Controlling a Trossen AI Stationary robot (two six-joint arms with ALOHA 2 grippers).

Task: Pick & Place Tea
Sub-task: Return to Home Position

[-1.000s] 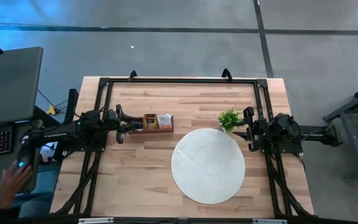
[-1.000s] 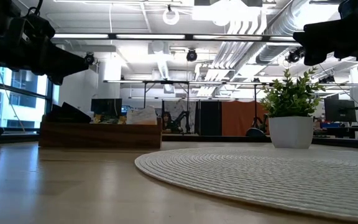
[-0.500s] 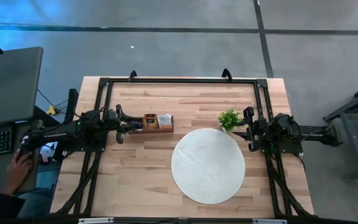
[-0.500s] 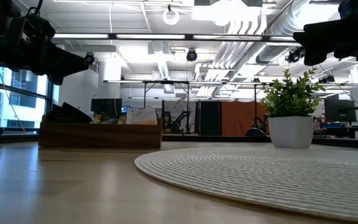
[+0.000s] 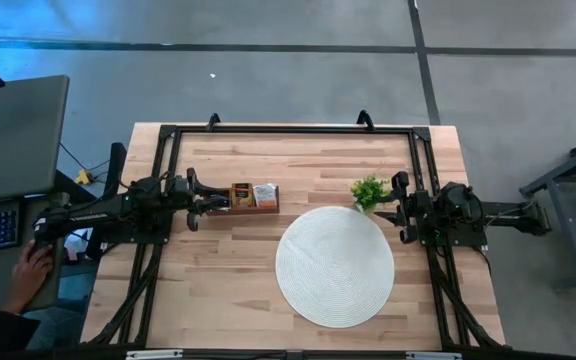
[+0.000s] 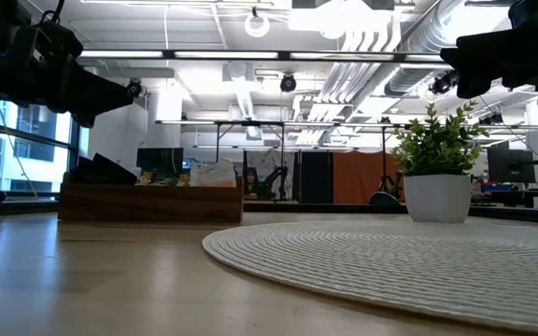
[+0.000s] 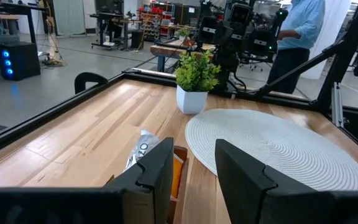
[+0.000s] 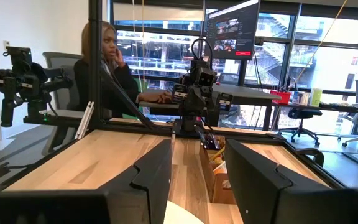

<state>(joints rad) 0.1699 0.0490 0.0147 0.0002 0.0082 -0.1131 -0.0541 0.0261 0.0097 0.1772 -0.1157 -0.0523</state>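
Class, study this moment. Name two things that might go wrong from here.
The left pincer sits open close by one end of the wooden tray; a forward nudge might shove it and spill the tea packets. The right pincer hangs open near the plant; a careless swing might tip it.

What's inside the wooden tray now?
Tea packets stand in the wooden tray: white ones at one end, orange and dark ones alongside. Their count and the tray's floor are hidden.

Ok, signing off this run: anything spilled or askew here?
Nothing stands out: tea packets sit in the brown wooden divided tray, round white mat flat, green potted plant upright. Left gripper waits open beside the tray, right gripper open beside the plant.
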